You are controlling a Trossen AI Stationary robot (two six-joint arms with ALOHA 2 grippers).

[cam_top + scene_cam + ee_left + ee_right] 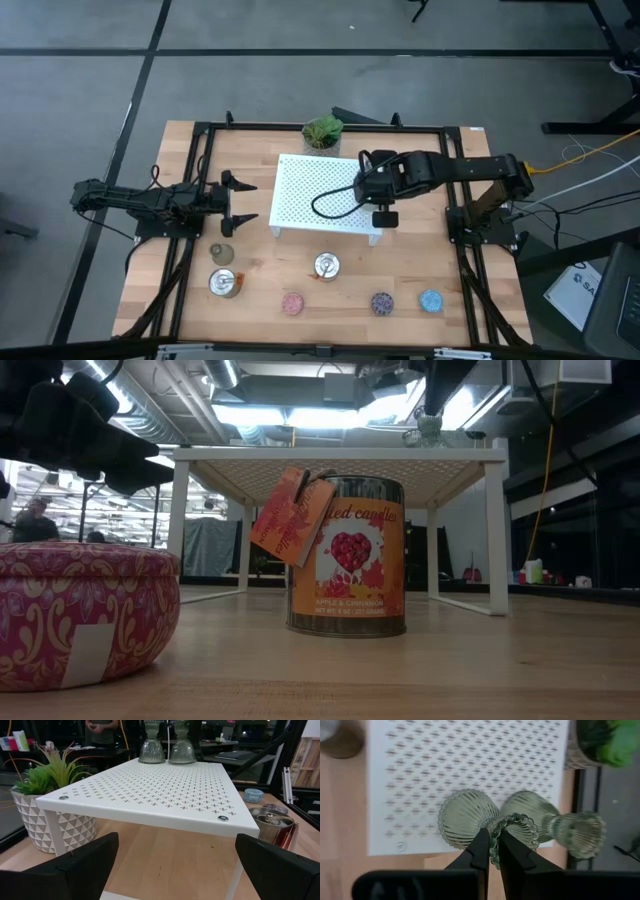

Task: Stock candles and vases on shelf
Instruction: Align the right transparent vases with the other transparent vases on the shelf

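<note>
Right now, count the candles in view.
5, none on the shelf: left tin, middle tin, pink candle, dark blue candle, light blue candle.

shelf (165, 790): white, cross-perforated | vases (470, 817): ribbed olive-green glass | tin (347, 555): orange, red heart | plant pot (30, 820): white triangle relief

The whole table (330, 290) is seen from straight overhead in the high view. From tabletop level, a tin candle (347, 556) is seen close up before the shelf (340, 458). The shelf (150, 795) is faced at close range from the left wrist, and looked down on (465, 760) from the right wrist.
</note>
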